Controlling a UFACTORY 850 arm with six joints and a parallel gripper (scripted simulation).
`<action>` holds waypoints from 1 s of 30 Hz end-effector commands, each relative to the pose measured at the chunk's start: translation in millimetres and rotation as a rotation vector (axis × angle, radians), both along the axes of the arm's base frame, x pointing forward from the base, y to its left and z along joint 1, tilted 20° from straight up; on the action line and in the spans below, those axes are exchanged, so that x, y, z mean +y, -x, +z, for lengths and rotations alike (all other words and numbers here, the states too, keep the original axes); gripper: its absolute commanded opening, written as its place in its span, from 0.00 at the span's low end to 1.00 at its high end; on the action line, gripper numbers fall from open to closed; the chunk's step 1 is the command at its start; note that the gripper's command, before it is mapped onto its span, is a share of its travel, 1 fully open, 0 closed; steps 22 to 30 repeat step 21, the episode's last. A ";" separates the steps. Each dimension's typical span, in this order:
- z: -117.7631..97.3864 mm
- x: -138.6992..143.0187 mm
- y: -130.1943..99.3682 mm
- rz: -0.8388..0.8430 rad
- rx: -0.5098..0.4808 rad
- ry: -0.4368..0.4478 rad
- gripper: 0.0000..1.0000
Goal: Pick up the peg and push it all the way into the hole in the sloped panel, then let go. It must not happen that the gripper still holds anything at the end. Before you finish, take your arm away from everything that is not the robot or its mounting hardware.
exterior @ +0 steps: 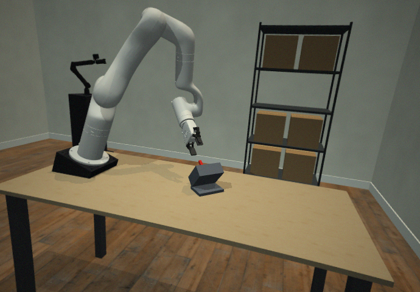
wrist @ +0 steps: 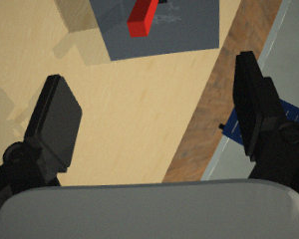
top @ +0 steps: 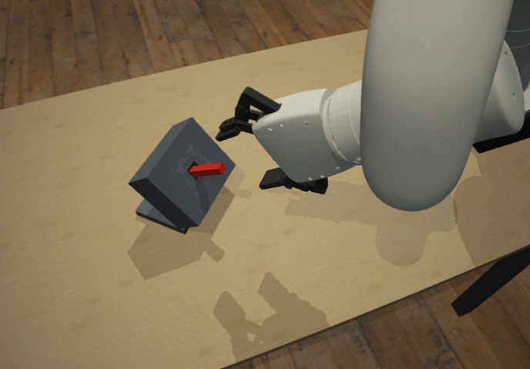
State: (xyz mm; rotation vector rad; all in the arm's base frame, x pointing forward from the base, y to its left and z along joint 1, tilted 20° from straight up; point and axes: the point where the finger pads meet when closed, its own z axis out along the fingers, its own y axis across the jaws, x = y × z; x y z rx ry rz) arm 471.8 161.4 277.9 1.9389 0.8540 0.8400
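The red peg (top: 207, 169) stands with one end in the hole of the dark grey sloped panel (top: 181, 170), and a good part of it sticks out. It also shows in the wrist view (wrist: 145, 11) and as a small red tip in the exterior view (exterior: 200, 162) above the panel (exterior: 206, 178). My gripper (top: 248, 154) is open and empty, drawn back from the peg on the arm's side, clear of the panel. In the wrist view the two black fingers stand wide apart with the peg beyond them.
The arm's base (exterior: 84, 162) stands at the table's far left corner. A black shelf (exterior: 294, 103) with cardboard boxes stands behind the table. A camera arm on a black stand (exterior: 83, 86) is behind the base.
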 end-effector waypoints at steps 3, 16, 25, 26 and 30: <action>7.5 6.6 14.2 0.000 0.001 -0.002 1.00; 10.5 9.8 18.4 0.000 0.001 -0.002 1.00; 10.5 9.8 18.4 0.000 0.001 -0.002 1.00; 10.5 9.8 18.4 0.000 0.001 -0.002 1.00; 10.5 9.8 18.4 0.000 0.001 -0.002 1.00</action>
